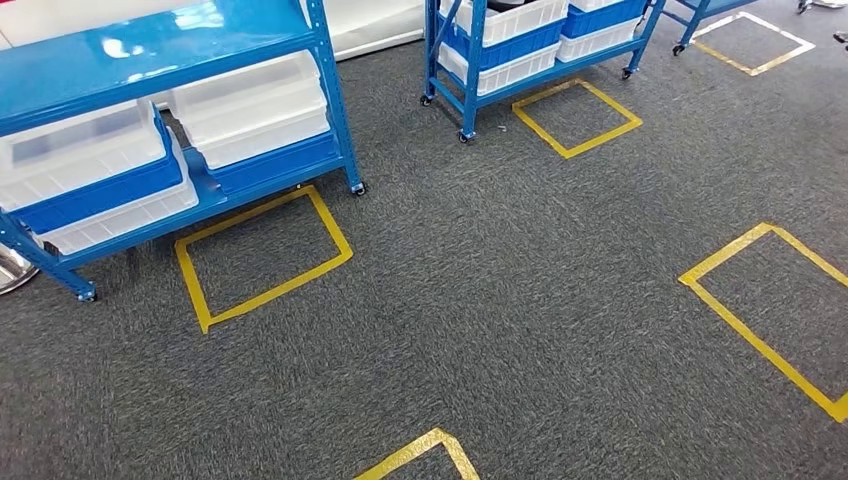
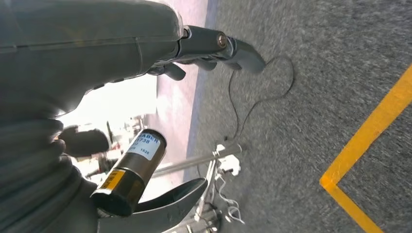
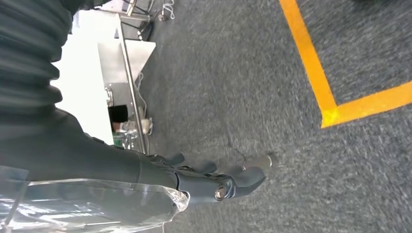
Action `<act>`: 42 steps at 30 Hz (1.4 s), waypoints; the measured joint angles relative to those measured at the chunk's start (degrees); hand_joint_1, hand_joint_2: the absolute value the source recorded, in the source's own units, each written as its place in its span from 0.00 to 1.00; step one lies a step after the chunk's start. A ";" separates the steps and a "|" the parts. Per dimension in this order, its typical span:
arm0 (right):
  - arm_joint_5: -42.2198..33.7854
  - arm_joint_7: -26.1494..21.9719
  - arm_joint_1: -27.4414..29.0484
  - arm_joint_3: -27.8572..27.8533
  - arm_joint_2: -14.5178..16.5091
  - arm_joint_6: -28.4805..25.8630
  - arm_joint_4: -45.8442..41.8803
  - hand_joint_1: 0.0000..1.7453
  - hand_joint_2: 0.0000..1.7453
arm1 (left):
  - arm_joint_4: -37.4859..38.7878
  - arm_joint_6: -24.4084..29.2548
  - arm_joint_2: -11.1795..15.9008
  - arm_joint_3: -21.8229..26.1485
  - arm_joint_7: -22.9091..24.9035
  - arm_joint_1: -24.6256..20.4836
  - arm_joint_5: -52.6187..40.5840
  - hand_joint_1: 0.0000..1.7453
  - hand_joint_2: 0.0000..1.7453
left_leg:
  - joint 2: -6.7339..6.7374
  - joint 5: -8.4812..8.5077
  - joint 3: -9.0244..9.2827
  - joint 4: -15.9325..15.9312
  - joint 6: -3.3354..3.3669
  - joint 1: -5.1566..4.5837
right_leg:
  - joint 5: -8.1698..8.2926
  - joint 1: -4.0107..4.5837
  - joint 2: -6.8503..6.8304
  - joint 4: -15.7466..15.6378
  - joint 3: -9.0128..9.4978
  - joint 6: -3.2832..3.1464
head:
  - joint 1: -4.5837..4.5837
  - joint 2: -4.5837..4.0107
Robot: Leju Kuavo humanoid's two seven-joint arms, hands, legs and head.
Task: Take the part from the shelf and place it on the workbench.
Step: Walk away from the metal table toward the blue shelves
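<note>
The left robot hand (image 2: 97,145) is open and empty; the right robot hand (image 3: 214,182) hangs with spread fingers. Next comes going to the shelf to take the part.

Blue shelf (image 1: 330,90) — white bins (image 1: 255,110), speckled grey carpet (image 1: 520,300) — yellow tape squares (image 1: 262,255).

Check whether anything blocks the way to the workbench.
The left hand grips nothing. Ahead lies bare carpet with flat yellow tape; blue shelves stand at the left and rear. Nothing visible blocks it, but where the workbench stands I cannot tell.
</note>
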 joint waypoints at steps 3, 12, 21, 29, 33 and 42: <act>1.27 -0.41 0.27 0.24 -0.01 0.75 0.04 0.00 1.00 | 0.00 -0.41 0.51 0.11 -0.74 -0.12 1.54 0.00 0.25 | 2.68 -4.03 -4.40 9.44 -0.65 0.34 | -0.22 0.19 -2.69 0.03 0.06 -0.32 | -0.15 0.01; 3.37 -2.02 -0.60 1.80 0.16 2.51 0.08 0.00 1.00 | -0.04 -2.90 3.64 1.91 -3.03 0.31 4.33 0.00 0.00 | 5.95 2.60 3.72 -5.73 0.70 0.05 | -1.84 0.58 -7.87 0.80 1.34 1.72 | -0.07 0.00; 5.17 -2.79 -0.36 2.43 0.15 4.19 0.37 0.00 1.00 | -0.04 -3.30 3.88 2.05 -1.67 0.14 2.46 0.00 0.00 | -0.56 3.07 3.52 -5.73 1.92 0.41 | -5.52 0.06 -0.03 12.78 -4.80 2.34 | 0.02 0.01; 5.71 -3.44 -0.70 3.34 0.19 4.71 0.49 0.00 0.25 | -0.04 -5.35 4.71 1.93 -2.15 0.34 1.45 0.00 0.00 | -2.06 2.22 1.50 -3.46 -0.53 0.46 | -1.09 -0.09 1.73 1.59 -0.47 0.45 | -0.04 0.01; 4.63 -4.58 -0.16 3.13 0.10 4.54 0.49 0.00 0.00 | -0.04 -5.47 4.74 1.91 -1.28 -0.08 1.00 0.00 0.00 | 2.81 -4.16 -4.36 9.23 -1.14 0.42 | -1.13 0.20 -1.07 1.33 -0.33 -0.33 | -0.10 0.01; 4.08 -3.47 -0.39 2.63 0.02 5.64 0.49 0.00 0.00 | -0.04 -5.56 3.87 1.80 -0.83 -0.09 0.31 0.00 0.00 | 3.85 2.10 4.10 -5.34 -0.13 -0.10 | -1.71 0.79 -2.74 1.69 -0.07 0.31 | -0.02 0.00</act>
